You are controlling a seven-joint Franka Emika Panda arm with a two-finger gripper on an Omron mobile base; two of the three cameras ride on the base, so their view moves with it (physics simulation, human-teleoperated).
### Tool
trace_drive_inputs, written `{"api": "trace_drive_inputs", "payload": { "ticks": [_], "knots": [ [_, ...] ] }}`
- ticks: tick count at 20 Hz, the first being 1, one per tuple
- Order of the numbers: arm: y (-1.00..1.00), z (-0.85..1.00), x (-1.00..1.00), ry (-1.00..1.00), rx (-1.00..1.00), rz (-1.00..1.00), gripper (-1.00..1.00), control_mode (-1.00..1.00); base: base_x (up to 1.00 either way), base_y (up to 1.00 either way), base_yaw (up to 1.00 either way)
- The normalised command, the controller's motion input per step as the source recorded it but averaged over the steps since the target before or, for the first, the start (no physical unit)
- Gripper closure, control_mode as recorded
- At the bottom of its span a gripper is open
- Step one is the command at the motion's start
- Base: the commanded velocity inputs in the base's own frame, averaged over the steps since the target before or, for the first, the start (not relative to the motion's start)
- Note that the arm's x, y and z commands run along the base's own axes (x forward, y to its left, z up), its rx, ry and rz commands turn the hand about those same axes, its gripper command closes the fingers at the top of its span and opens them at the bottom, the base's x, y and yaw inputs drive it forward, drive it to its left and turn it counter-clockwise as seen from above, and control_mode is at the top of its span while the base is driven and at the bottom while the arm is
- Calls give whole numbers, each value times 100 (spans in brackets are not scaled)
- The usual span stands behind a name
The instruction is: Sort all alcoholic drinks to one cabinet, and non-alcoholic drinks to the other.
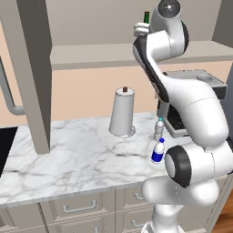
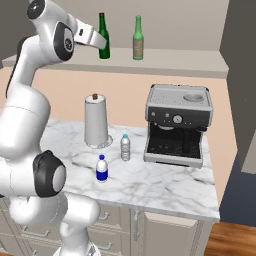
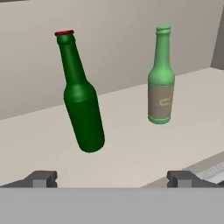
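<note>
With jaws spread wide and holding nothing, pincer (image 3: 111, 178) raised at the shelf (image 2: 170, 62), just before dark green bottle (image 3: 81, 96) and olive-green labelled bottle (image 3: 160, 78). Down on the counter (image 2: 165, 187), near its middle: blue-labelled bottle (image 2: 102, 169), clear bottle (image 2: 125, 147).

A pale beige shelf (image 2: 190, 64) runs along the far wall above the counter; on it stand two slim glass bottles, the dark green bottle (image 2: 103, 37) to the left, seen leaning in the hand view, and the olive-green bottle (image 2: 138, 39) with a tan label just right of it, upright; the two are near each other but apart. Below, the white marble counter (image 2: 165, 187) carries a paper towel roll (image 2: 96, 121) on its stand toward the far left; a coffee machine (image 2: 177, 125) on the right; the clear bottle (image 2: 125, 148) between them; the blue-labelled bottle (image 2: 102, 169) nearer the front edge.
</note>
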Motion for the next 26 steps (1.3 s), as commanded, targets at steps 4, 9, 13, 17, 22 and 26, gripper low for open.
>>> {"api": "trace_drive_inputs", "payload": {
  "ticks": [4, 9, 13, 17, 22, 26],
  "knots": [
    [0, -18, -79, 1, 1, -2, -100, -100, 0, 0, 0],
    [0, -27, -62, 4, 0, 0, -100, -100, 0, 0, 0],
    [1, -33, -36, 6, 0, 0, -100, -100, 0, 0, 0],
    [0, -38, -21, 1, 0, 0, -100, -100, 0, 0, 0],
    [0, -26, -20, 2, 1, 0, -100, -100, 0, 0, 0],
    [0, -25, -38, 4, 6, 0, -100, -100, 0, 0, 0]
  ]
}}
